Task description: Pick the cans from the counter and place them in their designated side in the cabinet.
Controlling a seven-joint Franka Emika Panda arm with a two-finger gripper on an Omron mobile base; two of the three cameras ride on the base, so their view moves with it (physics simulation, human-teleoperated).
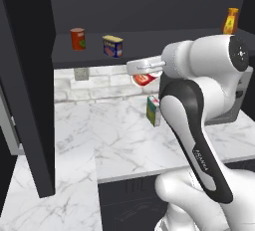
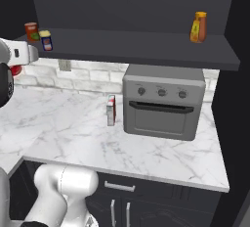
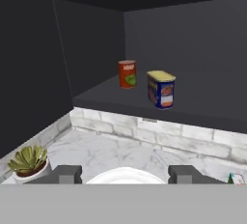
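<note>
My gripper [image 1: 143, 73] is shut on the short red can [image 1: 145, 80], held in the air above the counter [image 1: 114, 140] and just below the cabinet shelf [image 1: 89, 56]. In the hand view the can's white top [image 3: 124, 176] sits between the two fingertips [image 3: 67, 174]. The same red can [image 2: 14, 70] shows at the left edge of the right base view. The boxy tin [image 1: 112, 46] with yellow top and dark blue label stands upright on the left part of the shelf, ahead of the hand [image 3: 161, 89].
A darker orange-red can [image 3: 127, 74] stands left of the tin. An orange bottle [image 2: 198, 27] is at the shelf's right end. A green-and-white carton [image 1: 153, 110] stands on the counter beside the grey oven [image 2: 163, 102]. A potted plant [image 3: 28, 161] sits by the left wall.
</note>
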